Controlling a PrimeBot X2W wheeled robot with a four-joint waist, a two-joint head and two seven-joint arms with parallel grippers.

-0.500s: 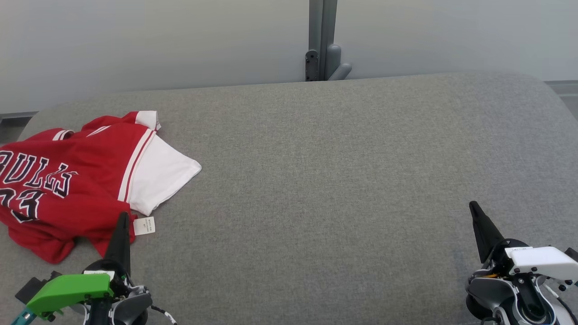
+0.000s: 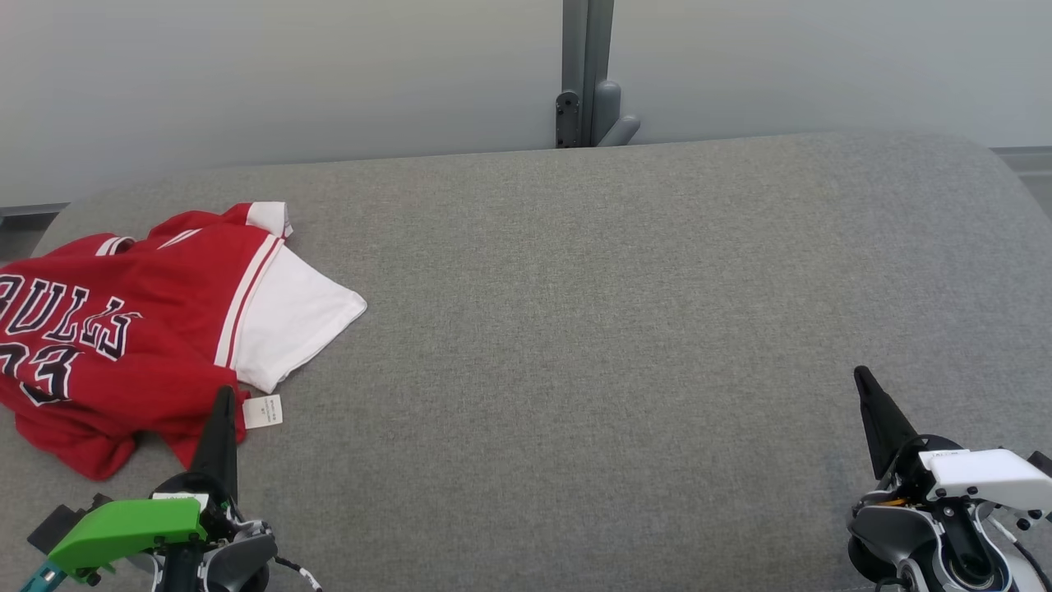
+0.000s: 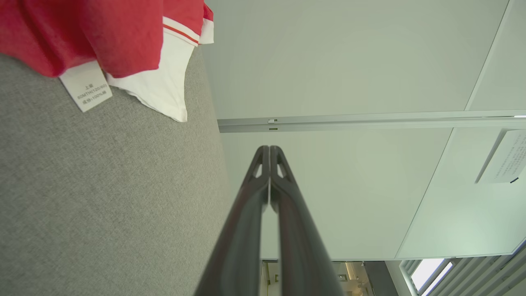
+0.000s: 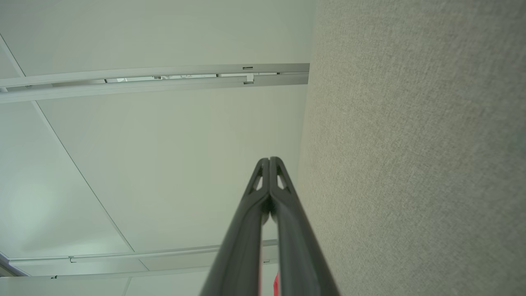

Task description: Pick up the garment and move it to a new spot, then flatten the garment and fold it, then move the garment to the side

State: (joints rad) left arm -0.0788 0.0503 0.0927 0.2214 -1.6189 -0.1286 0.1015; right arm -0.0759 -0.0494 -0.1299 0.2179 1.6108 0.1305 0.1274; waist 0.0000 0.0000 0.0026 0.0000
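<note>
The garment (image 2: 123,329) is a red basketball jersey with white sleeves and dark lettering, lying rumpled at the far left of the grey padded surface (image 2: 592,329); its left part runs off the head view. A white care tag (image 2: 263,411) sticks out at its near edge. My left gripper (image 2: 223,395) is shut and empty, its tip just in front of the jersey's near hem beside the tag. In the left wrist view the jersey (image 3: 102,33) and tag (image 3: 86,90) lie at the upper left of my shut left gripper (image 3: 269,149). My right gripper (image 2: 861,374) is shut and empty at the lower right, far from the jersey, also shut in its wrist view (image 4: 269,159).
A pale wall runs behind the surface, with a grey post and bracket (image 2: 588,99) at the back centre. The surface's rounded back corners fall away at left and right. Wide bare fabric lies between the jersey and my right gripper.
</note>
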